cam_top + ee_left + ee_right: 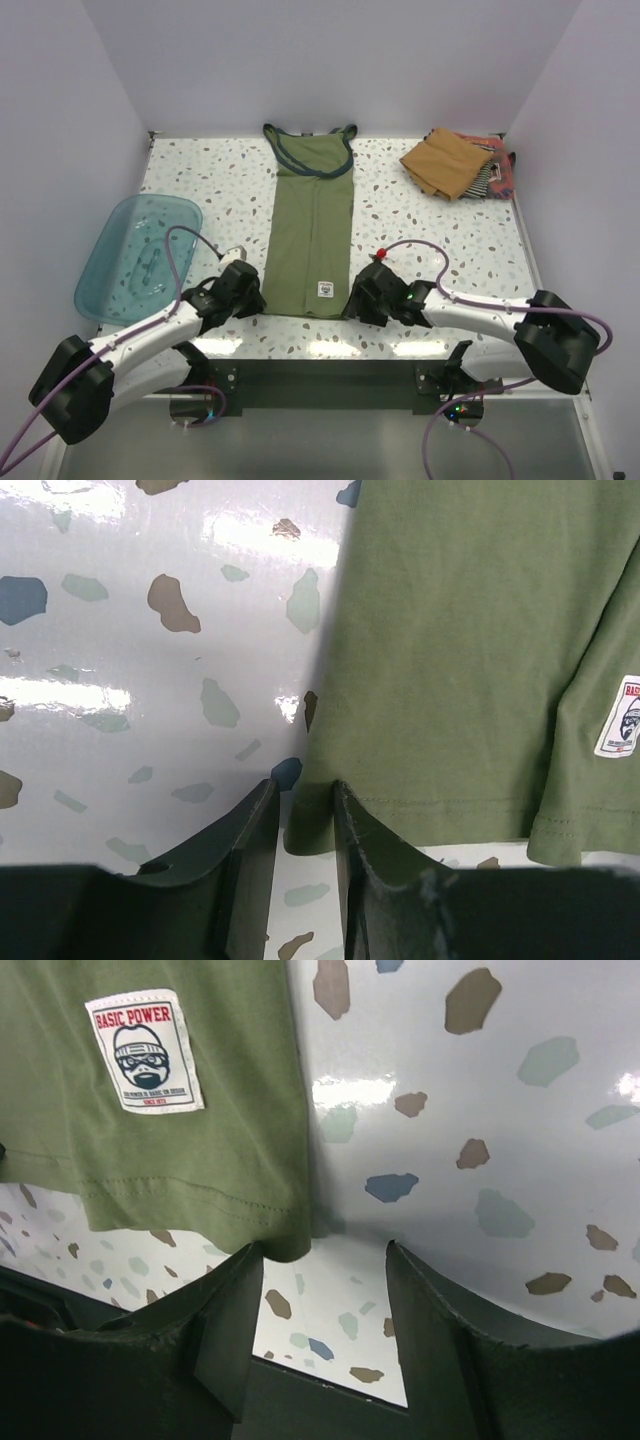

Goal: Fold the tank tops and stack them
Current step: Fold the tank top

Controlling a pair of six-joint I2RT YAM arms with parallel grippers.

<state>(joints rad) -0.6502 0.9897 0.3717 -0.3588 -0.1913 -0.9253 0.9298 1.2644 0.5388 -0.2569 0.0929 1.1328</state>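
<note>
The olive green tank top (313, 232) lies flat down the middle of the table as a long narrow strip, neckline at the far end. My left gripper (243, 291) (304, 798) sits at its near left corner (305, 825). Its jaws stand narrowly apart, with the corner lying flat between them and not pinched. My right gripper (362, 294) (325, 1248) is open at the near right corner (280, 1230), which touches its left finger (235, 1290). A white label (147, 1052) shows near the hem. The tan-brown top (447, 162) lies on the striped (484, 178) and reddish (506, 172) tops at the far right.
A translucent teal tub (137, 254) stands at the left, close to my left arm. The table's near edge (320, 350) runs just behind both grippers. White walls close the table in on three sides.
</note>
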